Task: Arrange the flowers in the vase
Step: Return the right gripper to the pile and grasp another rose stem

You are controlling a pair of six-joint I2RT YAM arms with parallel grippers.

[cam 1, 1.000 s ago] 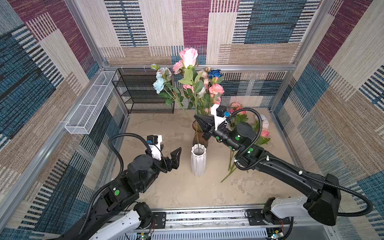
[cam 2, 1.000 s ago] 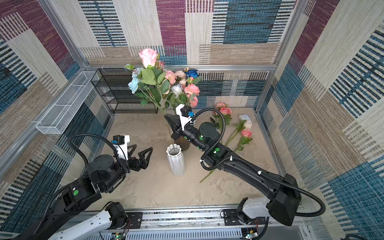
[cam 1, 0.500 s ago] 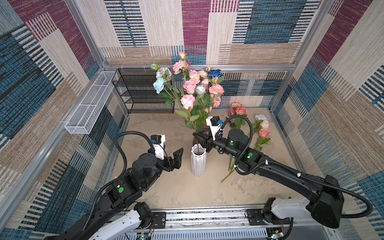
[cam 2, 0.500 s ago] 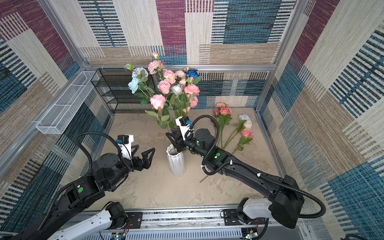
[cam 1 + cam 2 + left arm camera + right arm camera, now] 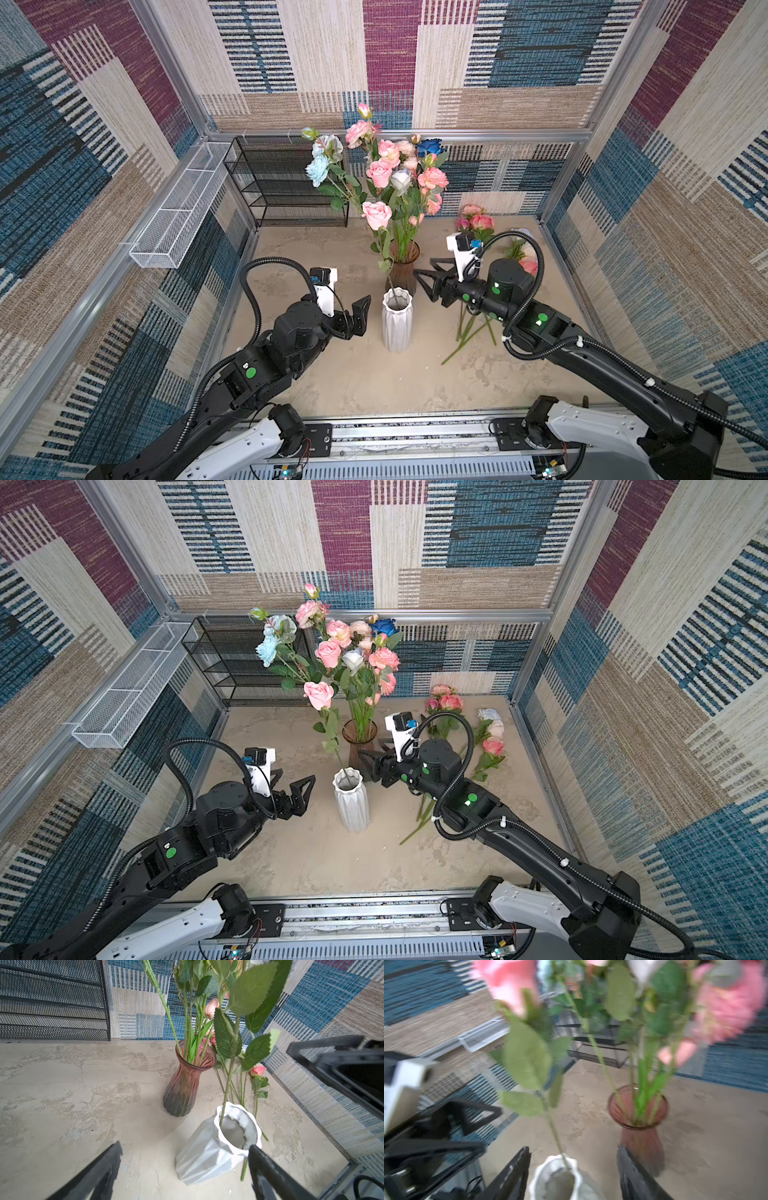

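Note:
A white faceted vase [image 5: 397, 320] [image 5: 351, 802] stands mid-table with one pink rose [image 5: 376, 214] [image 5: 318, 695] in it, its stem [image 5: 228, 1076] [image 5: 556, 1136] leaning on the rim. Behind it a brown-pink glass vase [image 5: 401, 270] [image 5: 185, 1084] holds several flowers. More flowers [image 5: 478, 222] [image 5: 492, 746] lie loose on the table at the right. My right gripper [image 5: 424, 267] [image 5: 573, 1148] is open just right of the white vase [image 5: 550, 1169], holding nothing. My left gripper [image 5: 297, 774] [image 5: 185, 1146] is open just left of that vase [image 5: 207, 1153], not touching it.
A black mesh shelf [image 5: 286, 183] stands against the back wall at the left. A white wire basket [image 5: 178, 208] hangs on the left wall. Loose stems [image 5: 469, 336] run under my right arm. Patterned walls close in three sides; a metal rail [image 5: 415, 432] runs along the front.
My right gripper lowered the pink rose into the white vase, opened and let go of the stem, then drew back to the right. My left gripper moved closer to the vase.

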